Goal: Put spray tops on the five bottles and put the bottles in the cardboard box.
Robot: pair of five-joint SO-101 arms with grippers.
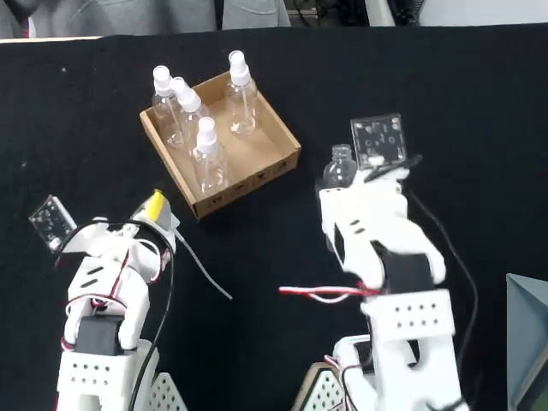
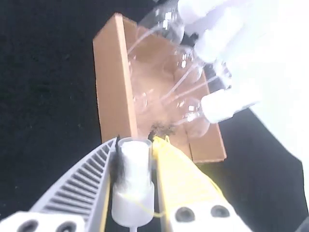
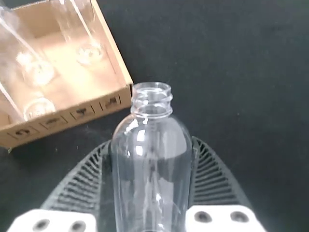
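Just off the near right corner of the brown cardboard box point(image 1: 248, 184), above the black desk point(image 1: 445, 86): the one uncapped clear plastic bottle point(image 1: 340, 167), upright, open neck pointing up, clamped around its body by the right gripper point(image 3: 152, 150). Inside the box, four clear bottles already fitted with white spray tops point(image 1: 210, 154), all standing. Well apart from the open neck, off to its left and beyond the box's near left corner: the white spray top with its thin dip tube point(image 2: 133, 179), pinched firmly at the collar by the left gripper point(image 2: 133, 145), between one grey finger and one yellow. In the high view, tube slanting down and away from the box, toward the near middle of the desk, not in line with the bottle's vertical axis. Probably calls for carrying the top rightward past the box corner and tipping it until the tube hangs straight above the neck, then threading it in. Likely snag: a long, springy tube catching the rim instead of entering.
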